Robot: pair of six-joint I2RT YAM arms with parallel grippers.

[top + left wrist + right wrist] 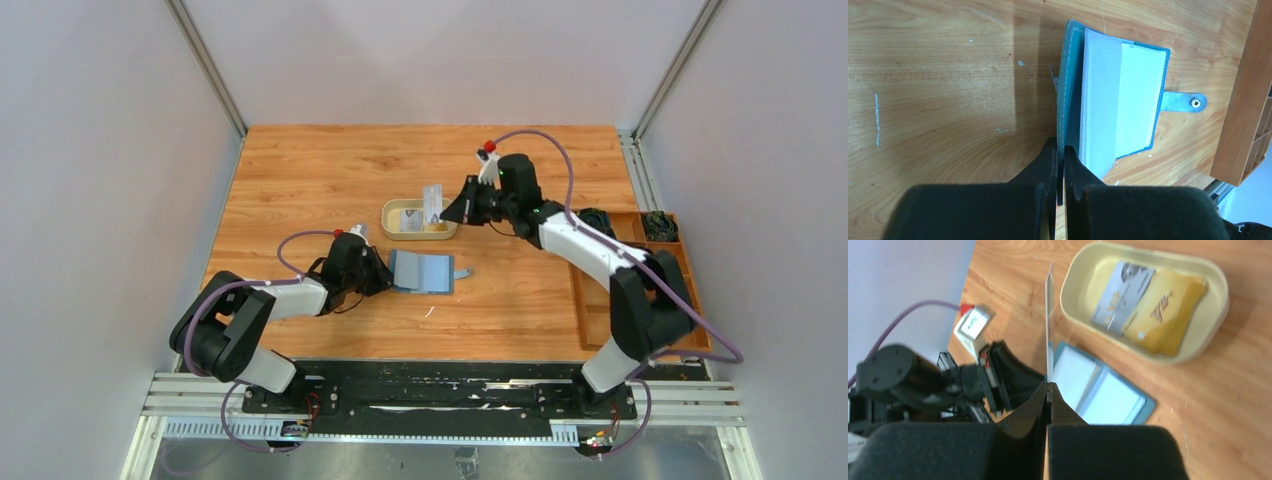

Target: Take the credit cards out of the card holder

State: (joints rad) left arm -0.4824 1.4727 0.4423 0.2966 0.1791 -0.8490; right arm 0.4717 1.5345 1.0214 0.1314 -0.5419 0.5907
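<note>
Card holder [422,270] lies open mid-tabletop, its left cover pinched in the closed left gripper [1063,162]. Right gripper [1048,390] clamps a pale credit card [1049,325] edge-on above the tan tray [1075,275], which holds two yellow cards [1168,315] and a grey card [1123,295].

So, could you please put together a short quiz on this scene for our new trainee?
1. True or false: the card holder lies closed.
2. What does the right gripper hold? A) a thin card B) the card holder C) nothing
3. How many cards lie in the tan tray?
Key: 1 false: it lies open, with the left gripper shut on its teal cover. 2 A: the gripper is shut on the card, which shows edge-on in its own wrist view. 3 three: a pale one and two yellow ones.
</note>
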